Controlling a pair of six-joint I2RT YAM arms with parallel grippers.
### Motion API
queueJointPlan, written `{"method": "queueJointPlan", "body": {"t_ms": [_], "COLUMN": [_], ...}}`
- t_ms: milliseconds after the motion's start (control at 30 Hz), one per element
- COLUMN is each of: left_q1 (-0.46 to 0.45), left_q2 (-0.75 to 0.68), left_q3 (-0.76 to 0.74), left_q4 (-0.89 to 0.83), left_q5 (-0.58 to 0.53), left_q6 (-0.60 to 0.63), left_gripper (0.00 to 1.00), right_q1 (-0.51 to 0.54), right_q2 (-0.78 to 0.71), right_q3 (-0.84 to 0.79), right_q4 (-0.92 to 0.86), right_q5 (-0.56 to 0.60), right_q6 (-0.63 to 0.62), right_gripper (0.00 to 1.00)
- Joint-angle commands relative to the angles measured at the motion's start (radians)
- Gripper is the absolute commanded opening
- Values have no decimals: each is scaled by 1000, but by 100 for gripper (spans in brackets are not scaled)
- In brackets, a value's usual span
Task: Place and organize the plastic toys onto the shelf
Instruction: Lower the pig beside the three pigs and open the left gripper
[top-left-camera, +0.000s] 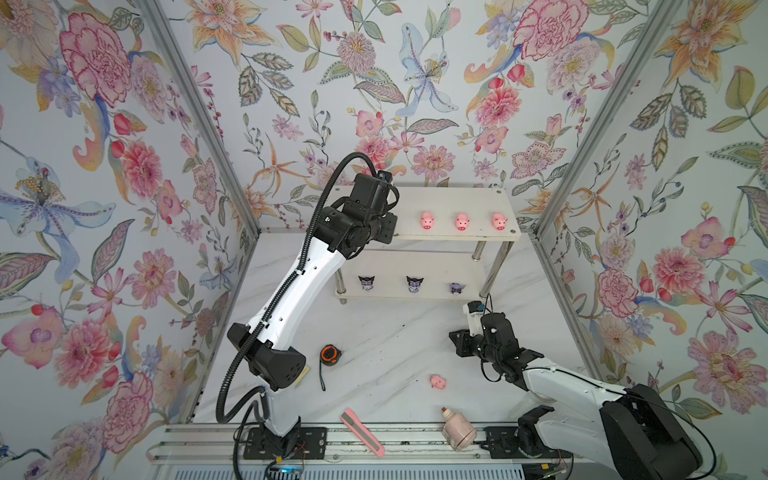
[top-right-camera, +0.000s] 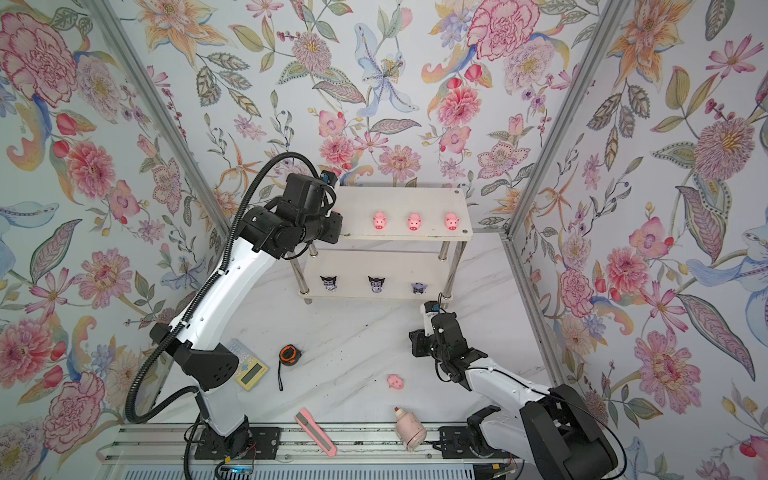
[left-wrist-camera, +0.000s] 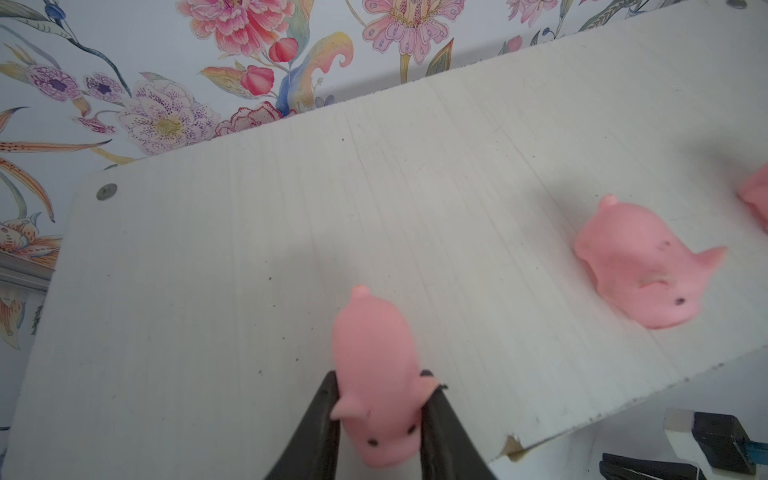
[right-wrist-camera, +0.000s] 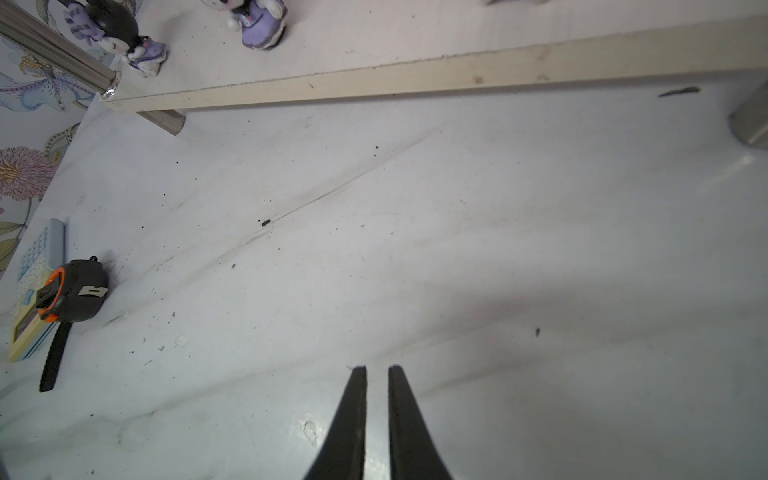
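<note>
Where the left pincer (left-wrist-camera: 381, 386) reaches over the shelf (top-left-camera: 457, 198): clamped on a pink pig (left-wrist-camera: 374, 365), fingers (left-wrist-camera: 322, 415) pressed to either side of its head, by the ears.
Held pig, place: near the front edge of the top board (left-wrist-camera: 249, 249), at the end that carries no toys; whether its belly touches the board cannot be told.
Held pig, heading: back up, snout drawn in toward the wrist, rump out ahead of the fingertips; long axis in line with the pincer's reach.
Held pig, handling: judged very light, soft and rubbery, matte rather than slippery; likely to squash under a hard squeeze and to tip on release. The side-to-side hold looks sound.
Row of three pigs (top-left-camera: 462, 221): beside the left pincer on the same board, toward the right arm's side, evenly spaced, snouts to the front edge.
Horned figures (top-left-camera: 414, 284): three, on the lower board (top-left-camera: 390, 270), below the left pincer.
Right pincer (right-wrist-camera: 377, 368): fingers almost together, nothing between them, low over the table (right-wrist-camera: 540, 249).
Loose pig (top-left-camera: 438, 381): on the table, near the right pincer, not yet shelved; heading too small to tell.
</note>
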Motion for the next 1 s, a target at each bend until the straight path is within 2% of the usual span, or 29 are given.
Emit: {"method": "queueJointPlan", "body": {"t_ms": [0,300,467,633,800,900,967], "left_q1": [7,7,8,7,7,6,6], "left_q2": [-30,-22,-22,-23,-31,-81,-145], "left_q3": [-14,-43,-49,-35,54,64,9], "left_q4": [-10,16,18,14,-16,5,43], "left_q5": [-14,11,9,8,-8,-13,-17], "left_q6": [-16,-22,-25,-25,-17,-10,-15], "left_gripper": [32,36,49,56,60,62,62], "right_q1": [-8,-8,-9,-9,-9,-10,-10], "right_q2": [0,-4,-5,-1,0,-3,-10], "right_q3": [13,14,14,14,16,17,18], "right_q4": [-12,-16,-16,-17,-19,-22,-28], "right_q5": [-9,-8,-8,-6,-8,-8,-5], "right_q6": [9,8,9,9,8,7,5], "right_gripper": [14,14,14,15,15,15,15]}}
